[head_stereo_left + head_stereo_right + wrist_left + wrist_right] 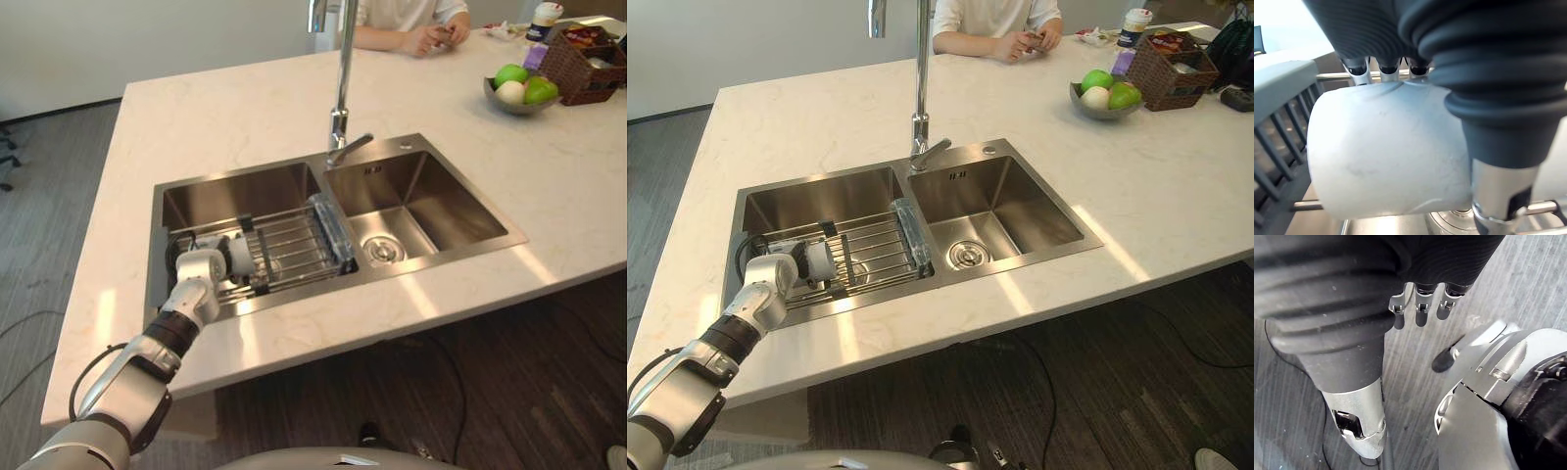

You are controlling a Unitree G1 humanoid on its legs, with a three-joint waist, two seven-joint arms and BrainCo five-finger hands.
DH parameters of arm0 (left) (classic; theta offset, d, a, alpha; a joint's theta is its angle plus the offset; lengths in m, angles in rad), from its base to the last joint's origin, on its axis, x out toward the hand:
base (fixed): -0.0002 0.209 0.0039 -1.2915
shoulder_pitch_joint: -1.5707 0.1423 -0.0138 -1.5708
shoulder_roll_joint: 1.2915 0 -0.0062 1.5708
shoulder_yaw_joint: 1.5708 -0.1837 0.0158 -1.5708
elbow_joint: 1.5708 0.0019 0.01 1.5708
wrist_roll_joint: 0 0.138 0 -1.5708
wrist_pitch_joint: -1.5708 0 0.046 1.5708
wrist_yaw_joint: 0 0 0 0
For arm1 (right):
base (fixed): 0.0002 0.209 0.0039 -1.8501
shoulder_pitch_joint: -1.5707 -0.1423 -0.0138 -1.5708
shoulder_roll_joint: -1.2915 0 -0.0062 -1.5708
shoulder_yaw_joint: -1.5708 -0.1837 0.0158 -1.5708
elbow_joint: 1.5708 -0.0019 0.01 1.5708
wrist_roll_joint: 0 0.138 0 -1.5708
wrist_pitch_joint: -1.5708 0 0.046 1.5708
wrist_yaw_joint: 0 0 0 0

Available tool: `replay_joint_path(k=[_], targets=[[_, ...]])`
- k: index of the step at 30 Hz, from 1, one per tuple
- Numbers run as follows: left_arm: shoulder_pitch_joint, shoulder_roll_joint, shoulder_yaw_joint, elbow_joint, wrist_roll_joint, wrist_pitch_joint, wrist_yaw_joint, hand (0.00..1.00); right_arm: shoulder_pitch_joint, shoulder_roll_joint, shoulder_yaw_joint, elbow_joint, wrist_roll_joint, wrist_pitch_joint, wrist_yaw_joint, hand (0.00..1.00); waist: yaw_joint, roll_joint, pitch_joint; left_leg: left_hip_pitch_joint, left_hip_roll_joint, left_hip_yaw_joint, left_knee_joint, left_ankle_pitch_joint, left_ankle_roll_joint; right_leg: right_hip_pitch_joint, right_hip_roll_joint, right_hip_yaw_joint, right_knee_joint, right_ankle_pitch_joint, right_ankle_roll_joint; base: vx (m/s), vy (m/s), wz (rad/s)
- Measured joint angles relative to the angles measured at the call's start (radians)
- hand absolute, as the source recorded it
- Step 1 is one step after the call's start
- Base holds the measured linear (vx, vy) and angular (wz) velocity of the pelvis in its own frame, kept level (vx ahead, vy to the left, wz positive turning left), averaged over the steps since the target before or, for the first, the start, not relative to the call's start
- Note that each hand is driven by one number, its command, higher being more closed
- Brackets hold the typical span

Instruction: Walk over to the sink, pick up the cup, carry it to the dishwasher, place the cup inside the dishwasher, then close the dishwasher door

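Grips the white cup (1386,152) with the left robot hand (201,269), fingers (1359,68) curled over one side and thumb (1501,196) pressed on the other. Holds it low in the left basin (235,201) of the sink, at the near left end of a wire rack (294,245) laid across that basin. Cannot tell whether resting on the bars or just above them.

Hangs the right robot hand (1421,308) over grey floor (1528,279), fingers loose and apart, clamped on nothing.

To the right of the rack, past the divider, the right basin (431,196), with a round drain (384,250) in its bottom. At the far edge of the sink, between the two basins, a tall faucet (342,78) with a lever pointing right.

All round the sink, a pale stone desk (196,117). At its far right, a bowl (519,98) of green and pale fruit. Just beside that, further right, a dark woven basket (588,73). Across the far edge, a person (407,15) in a white top, hands together on the desk.
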Motion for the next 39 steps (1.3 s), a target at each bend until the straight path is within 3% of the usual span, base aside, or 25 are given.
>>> replay_joint_path(k=[4, 7, 9, 12, 15, 18, 20, 23, 26, 33, 39], targets=[[0.029, 0.055, -0.04, -0.004, -0.078, -0.136, 0.135, 1.0, -0.004, -0.001, 0.004, 0.0, 0.002, -0.001, -0.002, 0.0, 0.002, 0.001, 0.0, -0.002, -0.001, -0.001, -0.001, 0.0, 0.001, 0.0, -0.001, -0.006, 0.0, -0.001, 0.001, -0.01, 0.001, 0.03], [0.057, 0.103, -0.082, -0.01, -0.154, -0.237, 0.313, 1.0, -0.005, -0.01, 0.041, 0.0, 0.011, -0.001, -0.01, 0.0, 0.001, 0.002, 0.001, -0.003, -0.004, -0.001, -0.002, -0.001, 0.002, 0.0, -0.004, -0.008, 0.0, -0.003, 0.004, 0.0, 0.001, 0.01], [0.1, 0.141, -0.114, -0.031, -0.195, -0.328, 0.464, 1.0, -0.006, -0.01, 0.042, 0.0, 0.031, -0.002, -0.021, 0.0, 0.002, 0.002, 0.001, -0.004, -0.007, -0.003, -0.002, -0.002, 0.003, -0.004, -0.008, -0.012, 0.0, -0.005, 0.006, 0.01, 0.001, 0.06], [0.113, 0.146, -0.148, -0.078, -0.251, -0.414, 0.616, 1.0, -0.029, -0.01, 0.049, 0.001, 0.043, -0.002, -0.029, 0.0, -0.01, 0.002, 0.006, -0.017, -0.013, -0.001, -0.002, -0.004, 0.006, -0.021, -0.013, -0.012, 0.006, -0.003, 0.007, 0.01, 0.002, -0.04], [0.126, 0.137, -0.148, -0.165, -0.325, -0.456, 0.718, 1.0, -0.037, -0.01, 0.062, 0.003, 0.043, -0.001, -0.035, 0.0, -0.016, -0.007, 0.021, -0.017, -0.014, 0.0, -0.002, -0.005, 0.008, -0.022, -0.014, -0.013, 0.007, -0.003, 0.007, 0.02, -0.005, -0.02], [0.175, 0.123, -0.102, -0.298, -0.403, -0.541, 0.808, 1.0, -0.035, -0.025, 0.058, 0.015, 0.042, -0.001, -0.028, 0.0, -0.019, -0.006, 0.022, -0.002, -0.021, 0.0, 0.004, -0.01, 0.01, -0.004, -0.022, -0.018, 0.007, -0.002, 0.006, 0.04, 0.0, 0.01], [0.201, 0.091, -0.011, -0.371, -0.479, -0.621, 0.864, 1.0, -0.035, -0.029, 0.02, 0.021, 0.038, -0.004, -0.005, 0.0, -0.007, -0.005, 0.022, -0.002, -0.034, -0.003, 0.029, -0.018, 0.02, 0.015, -0.04, -0.041, 0.007, -0.002, 0.006, 0.0, 0.021, 0.14], [0.214, 0.08, 0.09, -0.443, -0.598, -0.72, 0.907, 1.0, -0.036, -0.028, -0.013, 0.022, 0.036, -0.009, 0.013, 0.0, 0.024, 0.001, 0.021, -0.009, -0.042, -0.023, 0.034, -0.024, 0.029, 0.021, -0.05, -0.048, 0.007, -0.002, 0.006, -0.06, 0.013, 0.16], [0.231, 0.077, 0.138, -0.483, -0.74, -0.79, 0.912, 1.0, -0.037, -0.025, -0.048, 0.021, -0.005, -0.009, 0.025, 0.0, 0.05, 0.001, 0.02, -0.023, -0.044, -0.046, 0.035, -0.025, 0.031, 0.023, -0.052, -0.074, 0.007, -0.002, 0.005, -0.09, -0.007, 0.21], [0.283, 0.031, 0.249, -0.507, -1.019, -0.819, 0.847, 1.0, -0.037, -0.026, -0.092, 0.001, -0.113, 0.004, 0.036, 0.0, 0.063, 0.01, 0.002, -0.044, -0.043, -0.084, 0.026, 0.008, 0.035, 0.02, -0.048, -0.104, 0.006, -0.008, -0.009, -0.12, -0.021, 0.14], [0.384, -0.018, 0.403, -0.507, -1.043, -0.797, 0.859, 1.0, -0.041, -0.014, -0.091, -0.001, -0.199, 0.04, 0.046, 0.0, 0.086, 0.002, -0.009, -0.091, -0.039, -0.123, 0.05, 0.011, 0.038, 0.017, -0.043, -0.127, 0.007, -0.011, -0.01, -0.06, -0.012, 0.18]])
